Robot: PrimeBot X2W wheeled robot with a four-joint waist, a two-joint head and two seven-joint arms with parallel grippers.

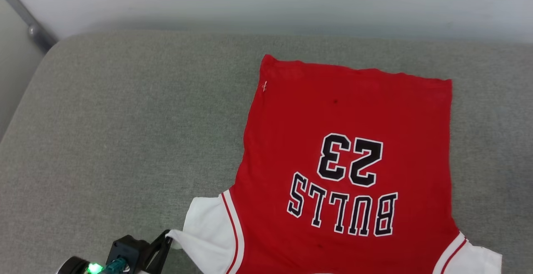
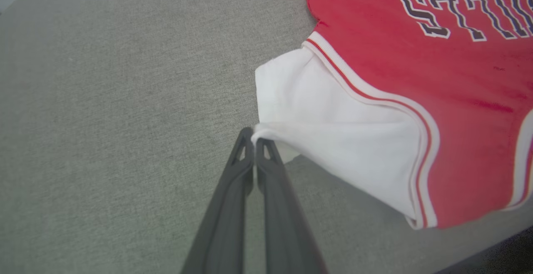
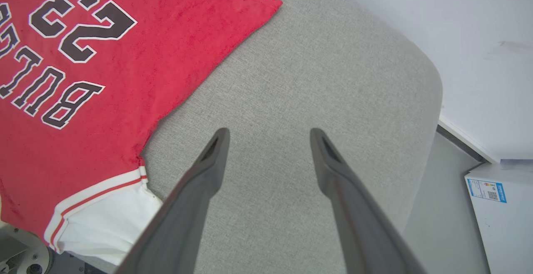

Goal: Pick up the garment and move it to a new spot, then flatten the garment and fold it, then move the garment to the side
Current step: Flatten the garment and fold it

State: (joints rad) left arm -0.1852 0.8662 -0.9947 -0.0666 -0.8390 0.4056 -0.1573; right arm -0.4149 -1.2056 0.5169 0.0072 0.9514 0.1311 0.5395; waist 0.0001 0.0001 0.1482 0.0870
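While it lies flat on grey upholstery (image 1: 125, 140), garment (image 1: 349, 111): red jersey, black "23", "BULLS", white sleeves; left gripper (image 2: 254, 140) pinching sleeve edge, right gripper (image 3: 269, 134) spread, empty.

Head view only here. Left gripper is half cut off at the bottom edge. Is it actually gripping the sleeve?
Observer: Yes. In the left wrist view the left gripper is shut on the corner of the garment's white sleeve.
Operator: And the other arm?
Observer: In the right wrist view the right gripper is open. Its fingers are apart over bare grey cushion with nothing between them.
Operator: Anything beyond the cushion on that side?
Observer: A white box with a blue label sits past the cushion's rounded corner.
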